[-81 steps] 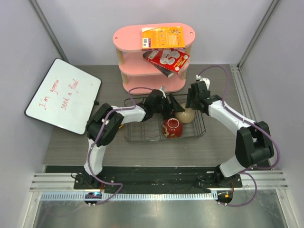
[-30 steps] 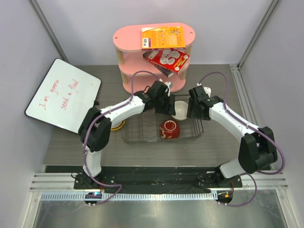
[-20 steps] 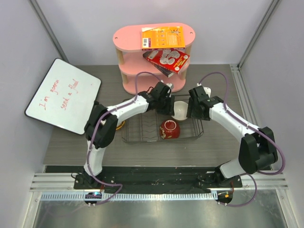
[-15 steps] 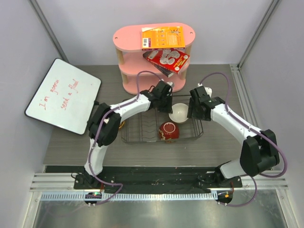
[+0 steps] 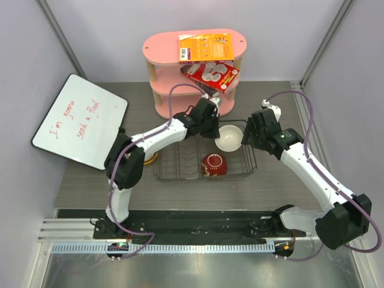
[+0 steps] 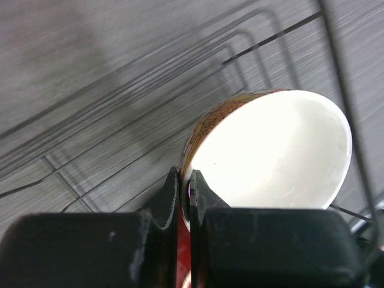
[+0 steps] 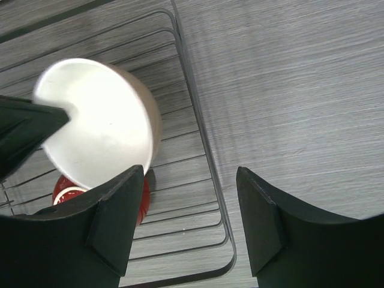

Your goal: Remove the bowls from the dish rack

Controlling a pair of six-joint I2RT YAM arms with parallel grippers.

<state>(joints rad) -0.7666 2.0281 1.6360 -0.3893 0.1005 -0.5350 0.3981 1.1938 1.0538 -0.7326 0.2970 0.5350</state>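
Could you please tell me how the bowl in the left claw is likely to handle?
The bowl looks rigid and glossy, so probably slippery; pinched at one rim spot by the left claw, it may pivot. Likely breakable if dropped on the dish rack.

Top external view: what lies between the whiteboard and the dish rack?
Top view shows the left arm and, beside the dish rack, the edge of a yellow-orange bowl.

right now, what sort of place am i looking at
Probably a robot test cell, not a real kitchen: plain enclosing walls, left arm and right arm bolted to an aluminium rail, and staged props such as the dish rack, pink shelf and whiteboard.
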